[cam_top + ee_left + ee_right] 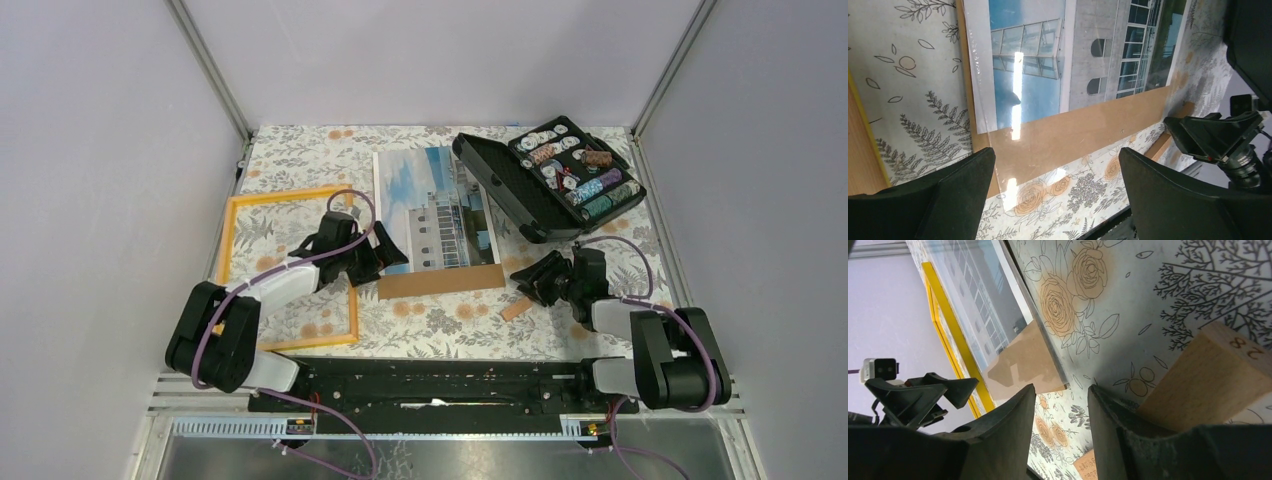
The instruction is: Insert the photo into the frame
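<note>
The photo [435,205] of a white building under blue sky lies face up in the middle of the table, on a brown backing board [442,281] that sticks out at its near edge. The orange-yellow frame [232,232] lies flat at the left, with the tablecloth showing through it. My left gripper [388,255] is open and empty, low at the photo's near left corner. In the left wrist view the photo [1068,55] and board [1088,130] lie ahead of my fingers [928,200], under a glossy clear sheet. My right gripper [528,281] is open and empty, just right of the board.
An open black case of chips [553,180] stands at the back right, touching the photo's far right corner. A small wooden block [517,309] lies beside my right gripper; it fills the right of the right wrist view [1208,375]. Grey walls enclose the table.
</note>
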Motion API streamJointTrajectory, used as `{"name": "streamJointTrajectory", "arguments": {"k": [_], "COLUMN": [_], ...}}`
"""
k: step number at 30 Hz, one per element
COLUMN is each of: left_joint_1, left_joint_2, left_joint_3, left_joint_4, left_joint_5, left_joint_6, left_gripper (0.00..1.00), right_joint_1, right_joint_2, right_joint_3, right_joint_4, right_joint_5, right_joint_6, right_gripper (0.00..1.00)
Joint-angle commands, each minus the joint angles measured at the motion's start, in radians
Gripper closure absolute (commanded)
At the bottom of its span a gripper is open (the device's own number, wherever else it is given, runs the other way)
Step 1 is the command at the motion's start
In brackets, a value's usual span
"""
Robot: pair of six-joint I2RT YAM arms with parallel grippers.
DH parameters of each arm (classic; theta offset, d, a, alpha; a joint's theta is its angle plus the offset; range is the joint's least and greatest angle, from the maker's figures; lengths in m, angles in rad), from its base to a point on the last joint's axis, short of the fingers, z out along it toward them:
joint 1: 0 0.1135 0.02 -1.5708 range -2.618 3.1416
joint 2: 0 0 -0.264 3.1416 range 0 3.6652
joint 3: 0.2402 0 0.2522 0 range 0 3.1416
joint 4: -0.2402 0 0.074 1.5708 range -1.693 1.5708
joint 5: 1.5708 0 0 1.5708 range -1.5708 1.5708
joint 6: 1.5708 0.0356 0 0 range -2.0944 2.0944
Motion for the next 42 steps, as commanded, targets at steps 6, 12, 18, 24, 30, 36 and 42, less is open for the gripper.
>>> {"name": "streamJointTrajectory", "arguments": {"k": [6,12,18,24,30,36,42], "left_joint_1": [0.029,0.062,0.068,0.070,0.074,0.075,0.077], "left_joint_2": [0.035,0.047,0.059,0.068,0.075,0.077,0.081], "left_joint_3": [-0.075,-0.091,-0.099,-0.100,-0.104,-0.107,-0.107], "left_joint_4": [0.186,0.177,0.193,0.193,0.194,0.199,0.201], "left_joint_5": [0.112,0.109,0.125,0.128,0.127,0.130,0.133], "left_joint_6": [-0.109,-0.135,-0.145,-0.148,-0.153,-0.157,-0.162], "left_gripper": [0.01,0.01,0.01,0.01,0.01,0.01,0.01], "right_joint_1": [0.018,0.018,0.018,0.018,0.019,0.018,0.019], "right_joint_2": [0.050,0.098,0.152,0.154,0.143,0.065,0.031], "right_joint_3": [0.037,0.023,0.002,-0.077,-0.098,-0.027,0.027], "right_joint_4": [0.072,0.142,0.284,0.512,0.579,0.257,0.089], "right_joint_5": [-0.070,-0.103,-0.116,-0.051,-0.028,0.066,0.124], "right_joint_6": [0.016,0.047,0.131,0.257,0.286,0.125,0.022], "right_gripper": [0.50,0.50,0.54,0.58,0.58,0.54,0.45]}}
